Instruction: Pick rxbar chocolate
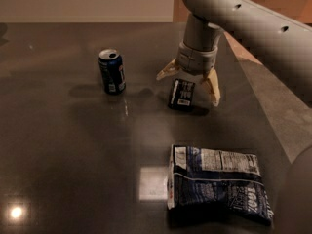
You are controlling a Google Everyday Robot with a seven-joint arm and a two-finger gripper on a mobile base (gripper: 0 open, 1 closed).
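Note:
The rxbar chocolate (181,94) is a small flat black wrapper with white print, lying on the dark table (63,169) right of centre. My gripper (189,84) hangs straight over it on the grey arm (229,13). Its two tan fingers are spread wide. The left fingertip (165,72) is just left of the bar's top. The right fingertip (213,92) is just right of the bar. The fingers straddle the bar and do not close on it.
A dark blue soda can (111,71) stands upright to the left of the bar. A crinkled blue-and-white chip bag (217,184) lies at the front right. The table's right edge (263,101) runs diagonally behind the arm.

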